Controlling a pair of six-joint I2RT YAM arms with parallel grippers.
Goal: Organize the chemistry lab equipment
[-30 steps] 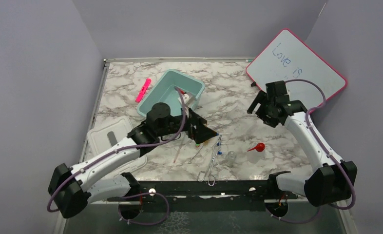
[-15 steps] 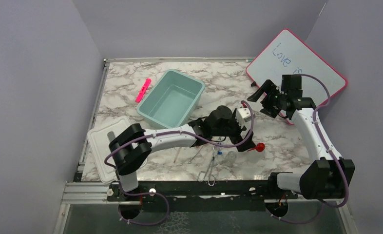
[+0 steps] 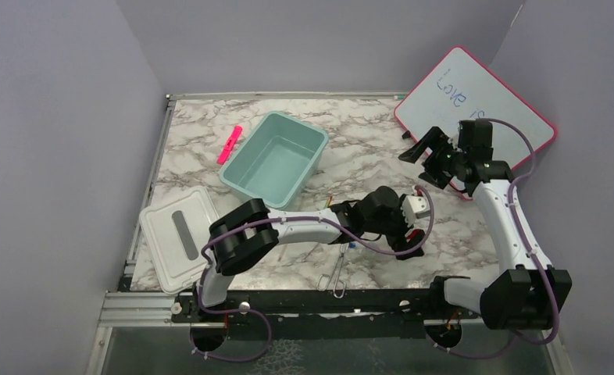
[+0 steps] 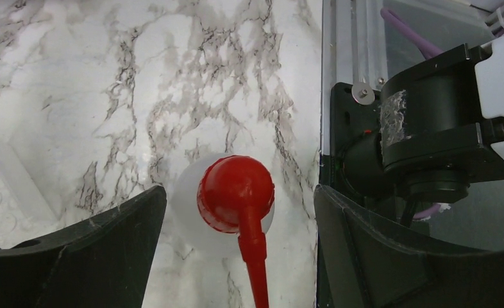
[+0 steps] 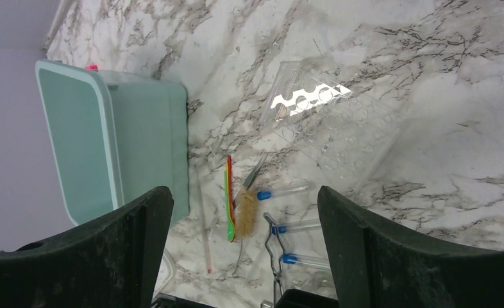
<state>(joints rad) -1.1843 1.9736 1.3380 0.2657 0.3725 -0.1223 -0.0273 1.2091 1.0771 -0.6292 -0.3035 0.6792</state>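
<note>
Marble-patterned table (image 3: 358, 129) — bearing teal bin (image 3: 247, 145), white lid (image 3: 159, 226), pink marker (image 3: 230, 144), metal tongs (image 3: 340, 273), red-bulbed dropper (image 4: 236, 192), tan-bristled wire brush (image 5: 245, 215), blue-capped tubes (image 5: 286, 190).

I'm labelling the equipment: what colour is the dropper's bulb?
The dropper bulb is red; the left wrist view shows it best.

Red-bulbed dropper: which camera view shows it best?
Left wrist: the red-bulbed dropper sits centred inside the open left tool. From the top, the left arm covers it; the right wrist view misses it.

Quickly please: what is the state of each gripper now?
Left gripper: open, jaws either side of the red-bulbed dropper, not gripping it.
Right gripper: open, holding nothing.
</note>
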